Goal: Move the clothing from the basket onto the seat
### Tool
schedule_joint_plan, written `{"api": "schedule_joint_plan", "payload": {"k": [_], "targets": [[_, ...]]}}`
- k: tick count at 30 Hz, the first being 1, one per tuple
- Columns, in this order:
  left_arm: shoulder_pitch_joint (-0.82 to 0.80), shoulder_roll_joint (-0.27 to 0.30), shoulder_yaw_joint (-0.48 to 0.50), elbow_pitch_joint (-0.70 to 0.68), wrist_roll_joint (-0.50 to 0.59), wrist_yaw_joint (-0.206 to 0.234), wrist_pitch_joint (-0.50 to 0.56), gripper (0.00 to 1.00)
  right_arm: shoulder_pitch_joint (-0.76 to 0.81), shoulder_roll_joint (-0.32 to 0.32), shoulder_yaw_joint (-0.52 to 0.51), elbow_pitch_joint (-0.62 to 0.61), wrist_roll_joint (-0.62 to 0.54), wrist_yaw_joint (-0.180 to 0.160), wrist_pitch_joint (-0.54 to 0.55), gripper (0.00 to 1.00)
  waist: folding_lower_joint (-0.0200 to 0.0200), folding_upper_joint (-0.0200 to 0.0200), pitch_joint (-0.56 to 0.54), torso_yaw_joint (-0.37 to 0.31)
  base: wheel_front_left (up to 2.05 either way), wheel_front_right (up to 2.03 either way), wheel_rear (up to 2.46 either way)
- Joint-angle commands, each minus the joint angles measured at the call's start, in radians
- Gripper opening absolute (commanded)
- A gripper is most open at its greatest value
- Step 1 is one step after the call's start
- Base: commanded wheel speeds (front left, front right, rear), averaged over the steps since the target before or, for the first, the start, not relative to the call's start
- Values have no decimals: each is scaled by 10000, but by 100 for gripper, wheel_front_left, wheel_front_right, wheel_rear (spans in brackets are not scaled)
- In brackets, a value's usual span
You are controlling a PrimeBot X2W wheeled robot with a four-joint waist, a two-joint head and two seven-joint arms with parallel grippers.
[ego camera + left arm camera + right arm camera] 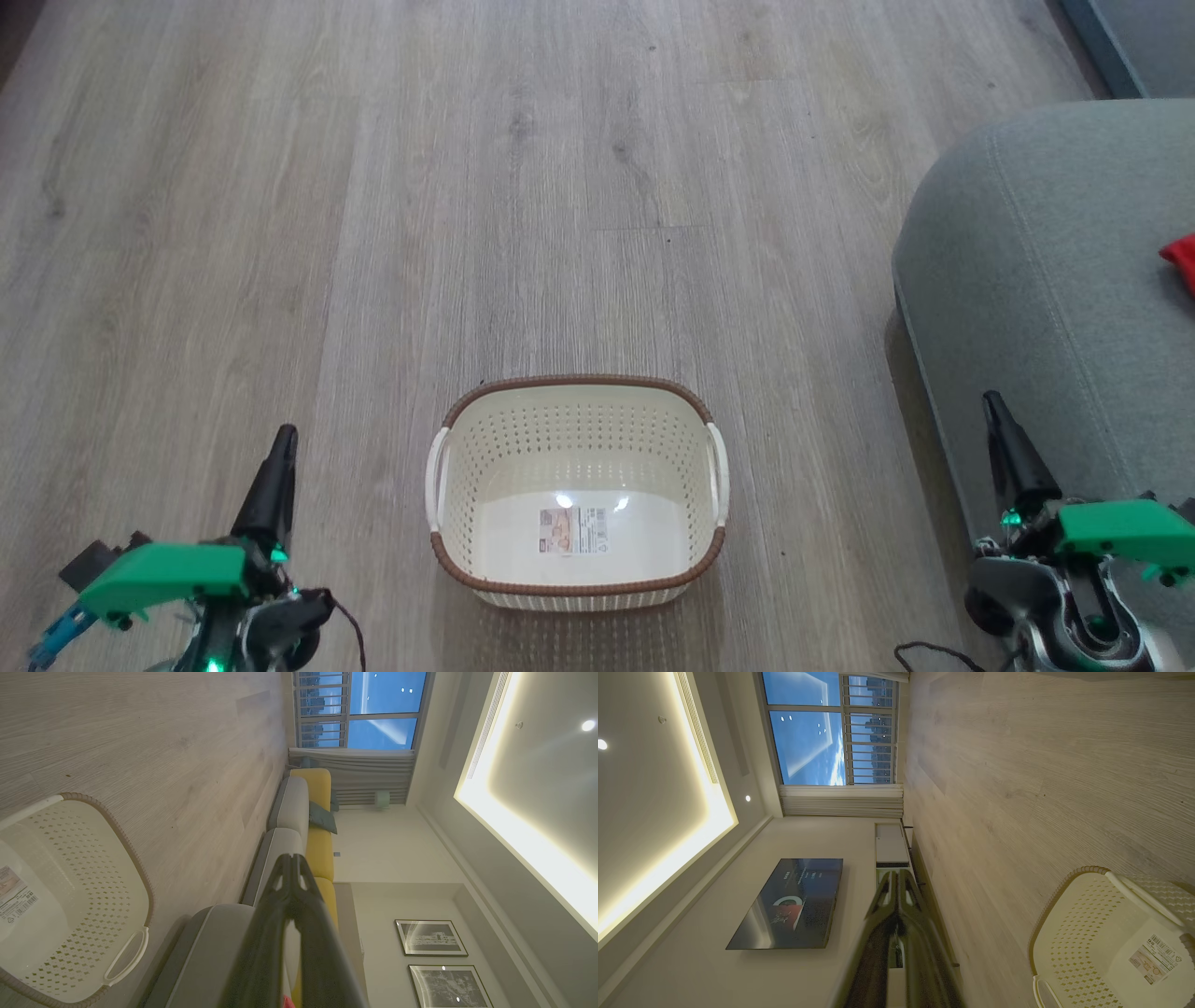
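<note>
Clothing [1181, 259] is lying on the seat [1027, 280], rightward of the empty basket [576, 385]; right fingers [1010, 453] are sitting nearer than left fingers [271, 485], both pairs pressing shut, holding nothing.

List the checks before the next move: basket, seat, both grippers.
1. Basket empty: ok, only its sticker inside.
2. Basket upright on the floor: ok.
3. Clothing on seat: one red piece at the frame edge, ok; any others, cannot tell.
4. Left gripper shut, holding nothing: ok.
5. Right gripper shut, holding nothing: ok.
</note>
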Motion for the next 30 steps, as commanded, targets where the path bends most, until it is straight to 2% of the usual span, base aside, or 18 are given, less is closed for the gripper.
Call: {"api": "schedule_joint_plan", "payload": {"k": [1,30], "targets": [[-482,104,347,-332,-64,-92,73,0,-368,-33,174,-395,60,0,44,0,0,0,0,0,0,0,0],[-482,104,347,-333,-65,-92,72,0,-367,-33,175,-395,61,0,44,0,0,0,0,0,0,0,0]]}}
